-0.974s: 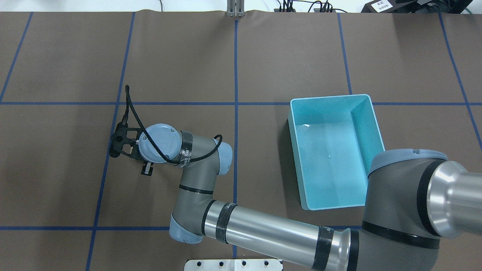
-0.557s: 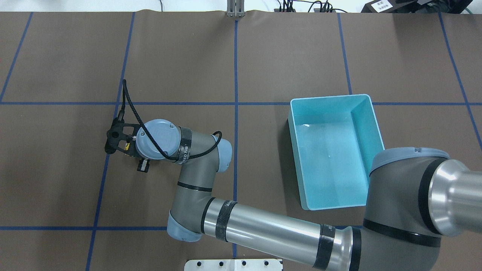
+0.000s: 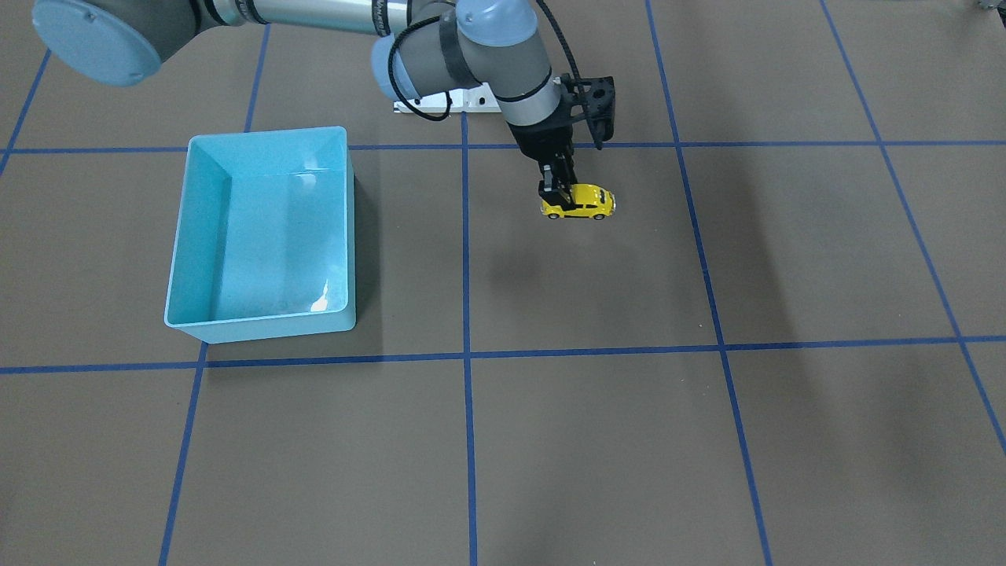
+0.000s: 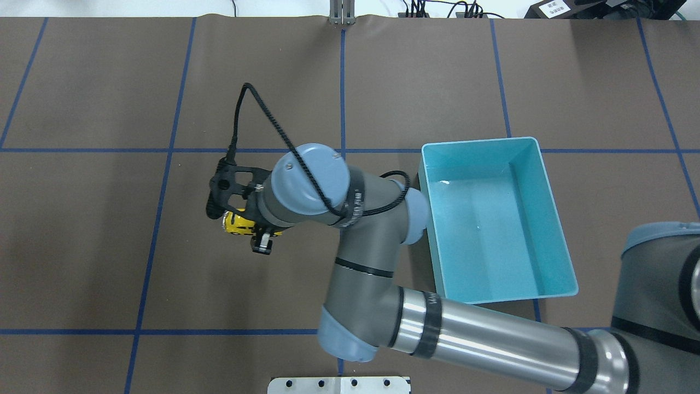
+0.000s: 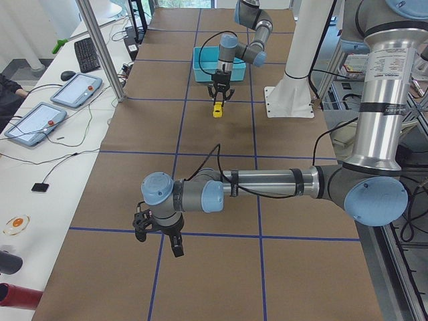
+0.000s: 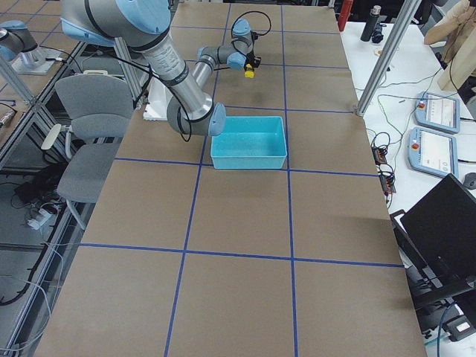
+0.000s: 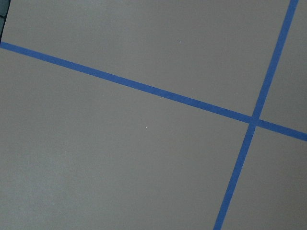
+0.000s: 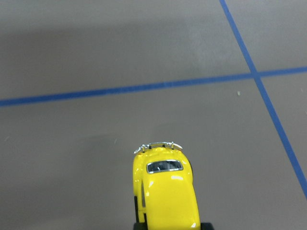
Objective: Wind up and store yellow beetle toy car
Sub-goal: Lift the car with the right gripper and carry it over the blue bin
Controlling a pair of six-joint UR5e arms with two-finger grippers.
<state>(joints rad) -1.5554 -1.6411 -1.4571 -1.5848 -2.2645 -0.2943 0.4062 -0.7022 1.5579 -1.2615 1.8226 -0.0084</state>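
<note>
The yellow beetle toy car [image 3: 583,202] hangs a little above the brown table, left of the light blue bin [image 4: 492,219] in the overhead view. My right gripper [image 3: 555,193] is shut on one end of the car. The car also shows under the wrist in the overhead view [image 4: 235,224] and at the bottom of the right wrist view [image 8: 165,191], with the table well below it. The bin [image 3: 267,236] is empty. My left gripper [image 5: 170,237] shows only in the exterior left view, low over the table. I cannot tell if it is open or shut.
Blue tape lines cross the brown table cover. A metal base plate [image 4: 339,384] sits at the near edge. Tablets and a keyboard lie on the side table [image 5: 47,120]. A chair [image 6: 89,104] stands beside the table.
My right arm has swung to the right toward the bin and risen. The yellow car, hidden under the wrist before, now shows in the gripper.
</note>
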